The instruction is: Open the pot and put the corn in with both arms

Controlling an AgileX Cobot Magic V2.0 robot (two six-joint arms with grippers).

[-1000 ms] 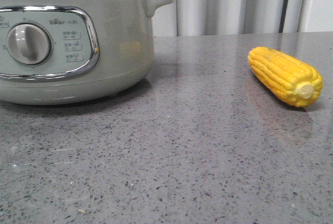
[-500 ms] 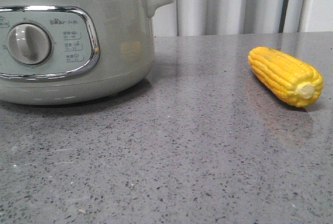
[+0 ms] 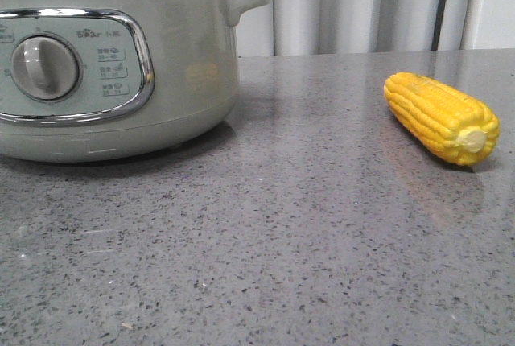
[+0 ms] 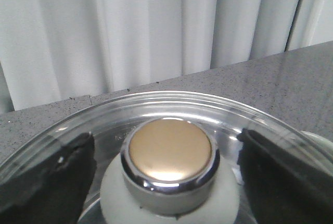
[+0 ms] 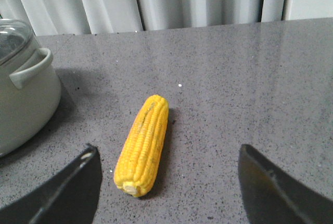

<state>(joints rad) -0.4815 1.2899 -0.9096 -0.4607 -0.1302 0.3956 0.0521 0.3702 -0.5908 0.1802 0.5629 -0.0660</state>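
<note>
The pale grey-green pot [image 3: 185,64] stands at the left of the front view, its control panel and round knob [image 3: 44,68] facing me. Its glass lid [image 4: 171,110] is on. In the left wrist view my left gripper [image 4: 167,169] is open, one finger on each side of the lid's chrome and gold knob [image 4: 170,153], apart from it. The yellow corn [image 3: 441,117] lies on the table at the right. In the right wrist view my right gripper [image 5: 169,182] is open above the table, the corn [image 5: 143,144] between its fingers, nearer one of them.
The grey speckled table [image 3: 306,225] runs back to a white curtain [image 3: 354,4]. The pot's side handle [image 5: 30,70] shows in the right wrist view. Neither gripper shows in the front view.
</note>
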